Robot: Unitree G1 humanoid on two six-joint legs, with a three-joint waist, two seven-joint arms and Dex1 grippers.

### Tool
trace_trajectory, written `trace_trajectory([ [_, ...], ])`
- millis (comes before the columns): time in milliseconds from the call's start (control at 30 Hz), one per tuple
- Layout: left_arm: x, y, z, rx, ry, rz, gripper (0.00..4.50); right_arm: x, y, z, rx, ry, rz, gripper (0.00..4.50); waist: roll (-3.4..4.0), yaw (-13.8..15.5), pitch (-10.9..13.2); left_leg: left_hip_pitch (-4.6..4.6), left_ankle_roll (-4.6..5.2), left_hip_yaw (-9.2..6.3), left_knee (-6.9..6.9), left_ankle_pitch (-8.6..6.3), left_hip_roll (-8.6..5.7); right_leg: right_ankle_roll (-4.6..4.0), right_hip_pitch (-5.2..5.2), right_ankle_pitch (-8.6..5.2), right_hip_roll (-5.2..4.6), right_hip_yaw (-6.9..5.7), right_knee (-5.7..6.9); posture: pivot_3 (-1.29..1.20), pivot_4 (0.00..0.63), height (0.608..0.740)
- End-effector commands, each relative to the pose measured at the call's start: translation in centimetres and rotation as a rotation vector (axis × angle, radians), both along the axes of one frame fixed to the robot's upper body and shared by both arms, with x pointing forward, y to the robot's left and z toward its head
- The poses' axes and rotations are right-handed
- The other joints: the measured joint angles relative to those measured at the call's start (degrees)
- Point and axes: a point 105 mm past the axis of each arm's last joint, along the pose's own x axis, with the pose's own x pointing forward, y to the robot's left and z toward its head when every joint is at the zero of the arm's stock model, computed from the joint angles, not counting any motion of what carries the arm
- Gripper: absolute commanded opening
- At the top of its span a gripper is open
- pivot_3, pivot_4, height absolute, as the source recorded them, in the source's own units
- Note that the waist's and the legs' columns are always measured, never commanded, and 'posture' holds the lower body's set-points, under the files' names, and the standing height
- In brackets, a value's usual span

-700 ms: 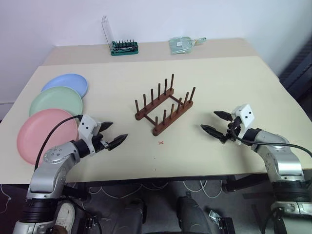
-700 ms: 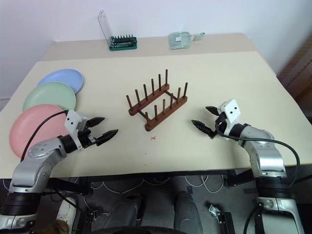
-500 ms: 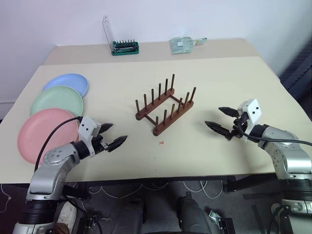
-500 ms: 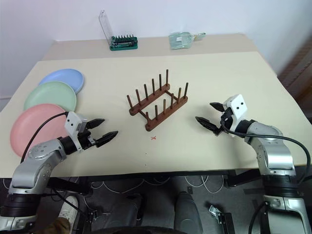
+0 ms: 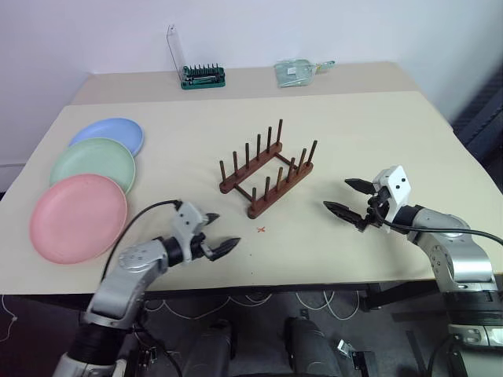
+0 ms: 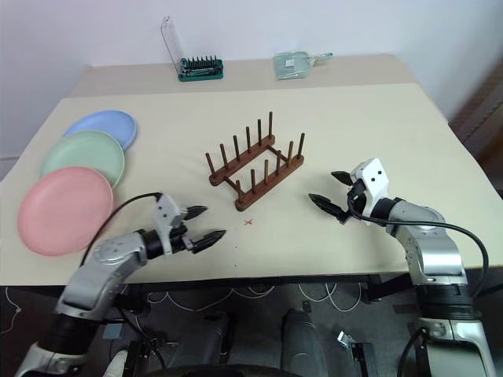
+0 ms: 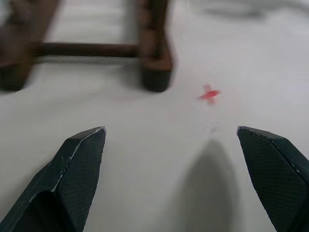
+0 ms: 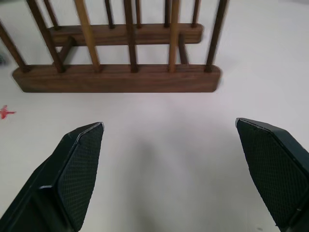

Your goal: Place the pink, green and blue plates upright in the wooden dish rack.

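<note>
Three plates lie flat and overlapping at the table's left: the pink plate [image 5: 78, 217] nearest, the green plate [image 5: 93, 163] behind it, the blue plate [image 5: 108, 135] farthest. The wooden dish rack [image 5: 267, 170] stands empty mid-table, its pegs upright. My left gripper [image 5: 226, 231] hovers open near the front edge, right of the pink plate and apart from it, pointing at the rack's near end [image 7: 154, 53]. On the rack's right, my right gripper [image 5: 336, 195] is open and faces the rack's long side [image 8: 116, 77]. Both hold nothing.
A small red cross [image 5: 260, 229] is marked on the table just in front of the rack. At the back stand a green screwdriver-bit holder [image 5: 203, 76] with a clear lid and a clear plastic bag [image 5: 295, 72]. The table's front edge runs close below my left gripper.
My left gripper has swung right, away from the pink plate toward the red cross. The right gripper has drifted slightly left. Both stay open.
</note>
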Motion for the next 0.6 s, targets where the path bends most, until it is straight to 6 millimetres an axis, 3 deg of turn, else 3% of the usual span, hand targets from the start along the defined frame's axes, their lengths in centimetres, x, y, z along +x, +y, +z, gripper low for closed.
trace_trajectory([
  [33, 1.9, -2.0, -0.2, 0.024, -0.058, 0.054, 4.48, 0.1, 0.1, 1.6, 0.006, -0.081, -0.004, 4.50, 0.08, 0.19, -0.05, 0.00, 0.00, 0.00, 0.00, 0.00, 0.00, 0.00, 0.01, 0.00, 0.00, 0.00, -0.01, 0.00, 0.150, 0.740],
  [100, 3.5, -2.7, -0.3, 0.005, -0.051, 0.132, 4.48, 0.0, -0.1, 1.7, 0.006, -0.088, -0.014, 4.50, 0.09, 0.55, -0.06, 0.01, 0.00, -0.02, 0.09, 0.00, -0.02, 0.01, 0.11, 0.00, 0.00, -0.01, -0.02, 0.00, 0.150, 0.740],
  [333, 4.4, -4.3, -1.0, -0.043, -0.012, 0.131, 4.48, -0.5, -0.6, 1.7, -0.014, -0.097, -0.046, 4.50, 0.17, 0.29, -0.14, 0.05, 0.07, -0.03, 0.19, -0.04, -0.04, 0.03, 0.19, 0.00, 0.00, -0.01, -0.03, 0.00, 0.150, 0.740],
  [433, 4.3, -4.7, -1.1, -0.058, -0.002, 0.112, 3.69, -0.8, -0.8, 1.7, -0.015, -0.100, -0.062, 4.50, 0.19, 0.28, -0.16, 0.07, 0.08, -0.03, 0.30, -0.05, -0.05, 0.04, 0.30, -0.01, 0.00, -0.01, -0.03, 0.00, 0.150, 0.740],
  [600, 4.0, -4.4, -0.8, -0.047, -0.036, 0.089, 1.24, -1.4, -0.7, 1.5, -0.014, -0.095, -0.076, 4.50, 0.19, 0.31, -0.16, 0.07, 0.15, -0.05, 0.34, -0.09, -0.06, 0.08, 0.37, -0.04, 0.00, -0.02, -0.05, 0.00, 0.150, 0.740],
])
